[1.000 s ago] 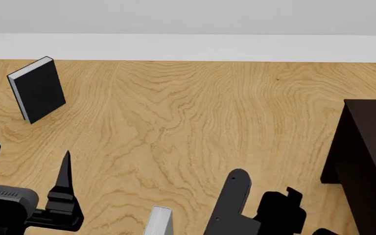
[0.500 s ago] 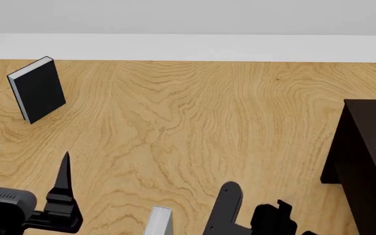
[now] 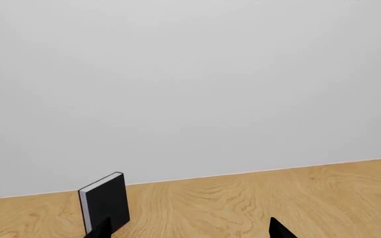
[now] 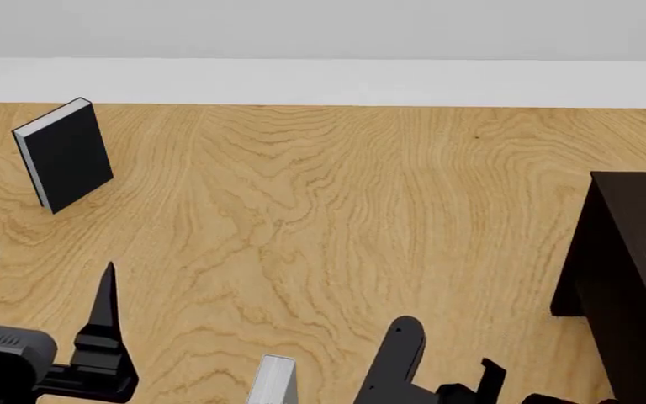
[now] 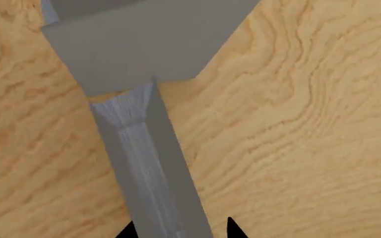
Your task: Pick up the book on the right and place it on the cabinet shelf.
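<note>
The grey book (image 4: 273, 379) stands on edge on the wooden floor at the bottom centre of the head view. In the right wrist view I see its page edge and grey covers from above as a long strip (image 5: 144, 163). My right gripper (image 5: 180, 230) is open, with one dark tip on each side of that strip; contact is unclear. In the head view my right gripper (image 4: 447, 349) shows low, just right of the book. The dark cabinet (image 4: 638, 269) stands at the right edge. My left gripper (image 4: 45, 263) is open and empty at lower left.
A black-covered book (image 4: 65, 156) stands upright at the far left near the white wall, also in the left wrist view (image 3: 104, 206) beyond my left gripper (image 3: 189, 230). A wider grey slab with a bluish edge (image 5: 137, 39) lies past the grey book.
My right gripper has dropped lower and nearer in the head view, and less of it shows. My left gripper has sunk slightly. The books and the cabinet have not moved.
</note>
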Controlling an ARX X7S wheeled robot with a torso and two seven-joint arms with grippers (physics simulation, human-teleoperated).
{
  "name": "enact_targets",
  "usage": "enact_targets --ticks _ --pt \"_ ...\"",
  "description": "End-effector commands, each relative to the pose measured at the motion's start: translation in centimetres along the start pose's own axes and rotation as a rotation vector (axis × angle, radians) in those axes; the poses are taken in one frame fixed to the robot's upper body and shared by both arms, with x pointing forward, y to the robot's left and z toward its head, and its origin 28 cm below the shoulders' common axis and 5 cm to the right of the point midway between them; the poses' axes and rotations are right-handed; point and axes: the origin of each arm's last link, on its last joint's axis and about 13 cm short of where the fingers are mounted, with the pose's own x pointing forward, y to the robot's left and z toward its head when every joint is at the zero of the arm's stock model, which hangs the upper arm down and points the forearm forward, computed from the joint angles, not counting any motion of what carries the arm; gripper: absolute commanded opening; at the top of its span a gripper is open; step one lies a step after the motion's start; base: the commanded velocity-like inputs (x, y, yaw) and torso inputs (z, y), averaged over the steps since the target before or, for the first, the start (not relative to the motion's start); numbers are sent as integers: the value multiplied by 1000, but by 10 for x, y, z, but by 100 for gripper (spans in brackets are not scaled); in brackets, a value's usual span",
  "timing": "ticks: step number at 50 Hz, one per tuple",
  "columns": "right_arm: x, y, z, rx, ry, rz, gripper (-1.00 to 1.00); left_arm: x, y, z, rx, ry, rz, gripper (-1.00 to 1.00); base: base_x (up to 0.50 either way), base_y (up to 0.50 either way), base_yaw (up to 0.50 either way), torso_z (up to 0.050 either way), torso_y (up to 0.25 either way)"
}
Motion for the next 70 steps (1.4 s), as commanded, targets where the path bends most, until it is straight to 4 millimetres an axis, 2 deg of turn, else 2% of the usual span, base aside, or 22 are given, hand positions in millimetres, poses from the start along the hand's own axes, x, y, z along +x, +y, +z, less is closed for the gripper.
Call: enact_targets --ticks 1,20,31,54,70 --pt "3 2 3 -83 -12 -41 -100 -1 0 1 -4 -4 0 100 0 3 6 -16 0" --pt "-36 14 6 -100 -56 -155 -100 -3 0 4 -16 -17 -11 100 1 2 4 -1 0" --pt "-49 14 14 -116 -85 -251 -100 -7 0 6 -23 -24 -12 100 0 0 0 0 0" --pt "-66 18 18 -125 -104 -324 -100 -8 -1 8 -30 -26 -19 100 0 0 0 0 0" --pt "-66 18 18 -125 -104 -324 -100 -8 -1 8 -30 -26 -19 100 0 0 0 0 0"
